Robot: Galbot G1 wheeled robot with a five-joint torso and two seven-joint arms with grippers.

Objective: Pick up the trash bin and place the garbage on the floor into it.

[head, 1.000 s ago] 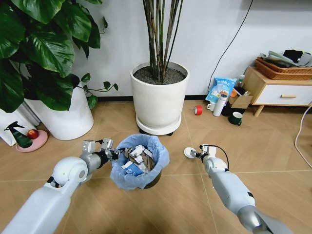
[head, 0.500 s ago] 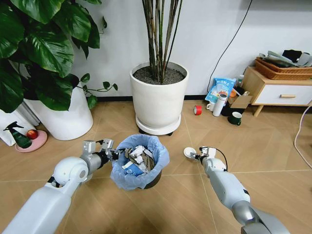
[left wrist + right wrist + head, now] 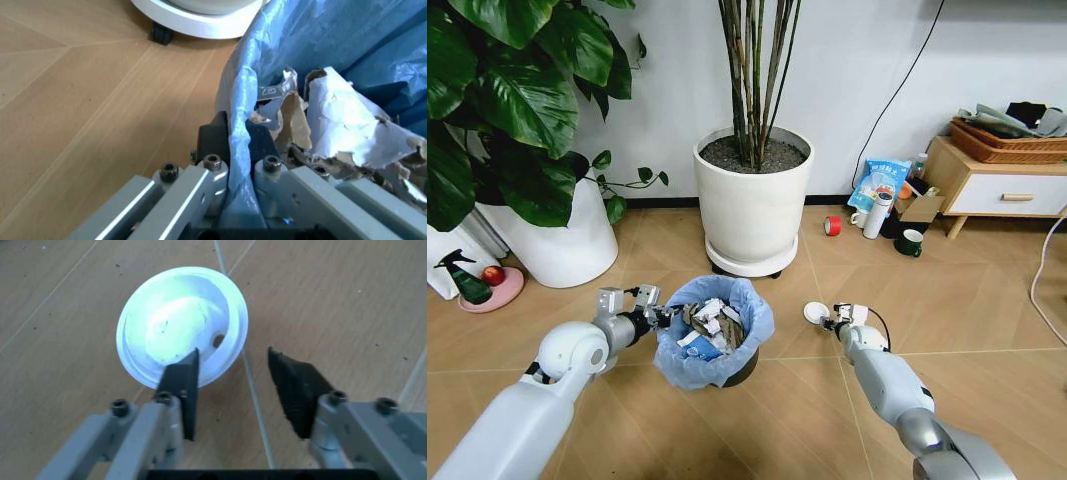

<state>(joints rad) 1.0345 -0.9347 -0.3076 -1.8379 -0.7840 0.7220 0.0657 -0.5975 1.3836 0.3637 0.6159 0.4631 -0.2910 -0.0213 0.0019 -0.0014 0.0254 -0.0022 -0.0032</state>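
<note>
The trash bin [image 3: 717,350], small and dark with a crinkly light-blue bag over its rim, holds crumpled paper and wrappers [image 3: 709,325]. My left gripper [image 3: 656,314] is shut on its near-left rim. The left wrist view shows the fingers [image 3: 212,145] pinching the blue bag edge [image 3: 237,100], beside torn paper [image 3: 347,125]. Whether the bin rests on the floor [image 3: 767,420] I cannot tell. A white round disc [image 3: 815,312] of garbage lies on the floor right of the bin. My right gripper [image 3: 831,320] stands open just over it. One finger [image 3: 184,380] overlaps the disc [image 3: 177,322]; the other is beside it.
A large white plant pot [image 3: 753,210] on a wheeled base stands right behind the bin. Another white pot [image 3: 567,245] is at the left, with a spray bottle and pink plate [image 3: 489,288]. A red tape roll [image 3: 833,226], cups and a wooden cabinet [image 3: 1002,190] are at the back right.
My right gripper has crept slightly left and down, closer over the white disc. The left gripper and the bin have stayed where they were.
</note>
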